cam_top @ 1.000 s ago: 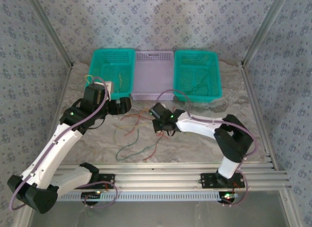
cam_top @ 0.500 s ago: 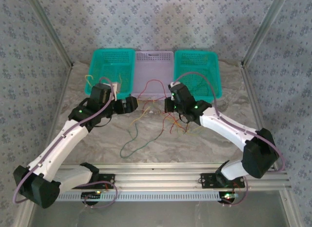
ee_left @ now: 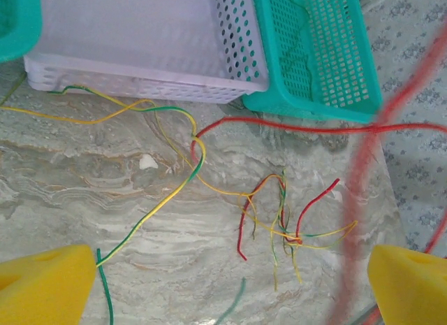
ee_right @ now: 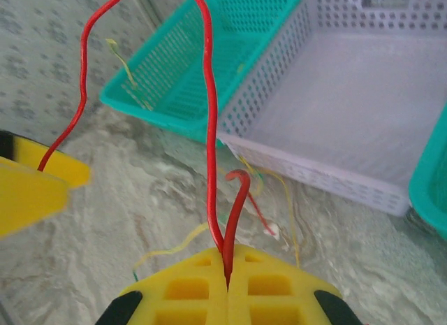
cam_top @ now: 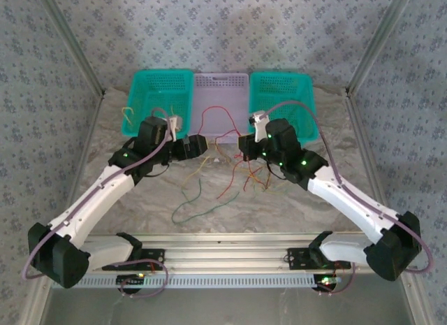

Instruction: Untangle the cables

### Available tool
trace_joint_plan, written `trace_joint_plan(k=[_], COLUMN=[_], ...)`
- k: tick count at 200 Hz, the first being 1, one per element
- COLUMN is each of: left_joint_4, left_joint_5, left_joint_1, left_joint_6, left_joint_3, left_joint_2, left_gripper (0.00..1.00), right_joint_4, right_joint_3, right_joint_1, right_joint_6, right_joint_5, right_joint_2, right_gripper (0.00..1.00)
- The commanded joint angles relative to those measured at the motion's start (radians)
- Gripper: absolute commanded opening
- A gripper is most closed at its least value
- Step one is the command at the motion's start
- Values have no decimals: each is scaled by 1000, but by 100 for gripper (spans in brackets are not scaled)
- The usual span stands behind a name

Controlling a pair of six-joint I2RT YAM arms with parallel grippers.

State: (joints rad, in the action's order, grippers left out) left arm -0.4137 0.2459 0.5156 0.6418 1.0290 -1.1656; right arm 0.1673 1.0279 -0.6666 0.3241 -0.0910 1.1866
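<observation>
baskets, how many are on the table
3, side by side along the far edge of the table: the left teal basket, the lilac basket in the middle, and the right teal basket. None looks hidden.

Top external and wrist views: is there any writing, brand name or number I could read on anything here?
No text can be read anywhere.
The lavender basket carries a pale sticker on its far rim, but its print is too blurred to read.
</observation>
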Motion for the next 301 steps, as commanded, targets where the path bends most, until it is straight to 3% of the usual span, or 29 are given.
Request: trace_joint_plan(k=[1, 79, 170, 234, 256, 281, 301], left_joint_4=[31, 53, 234, 186, 166, 161, 160], left_joint_5=[25, 25, 29, 14, -2, -7, -11], left_joint_1=[19, 43, 45, 28, 21, 11, 5], left_joint_6=[7, 18, 52, -1, -18, -30, -33], left_joint_3=[-7, -14, -90, -38, -32, -33, -39], left_joint_2=[-7, -6, 183, 131, 126, 139, 150], left_gripper=[100, 100, 100, 99, 88, 58, 40], right_joint_4=[-57, -22, 26, 27, 25, 34, 38], right_joint_3=[-1, 34, 11, 5, 3, 3, 4], right_joint_1=[8, 24, -13, -55, -55, -55, -56], right_joint_6=[-25, -39, -76, -100, -98, -97, -95], right_joint_5=[-54, -105, -40, -88, -119, -127, -133], right_joint_2=[-55, -43, -3, 2, 1, 7, 14], right_gripper=[0, 0, 0, 0, 0, 0, 0])
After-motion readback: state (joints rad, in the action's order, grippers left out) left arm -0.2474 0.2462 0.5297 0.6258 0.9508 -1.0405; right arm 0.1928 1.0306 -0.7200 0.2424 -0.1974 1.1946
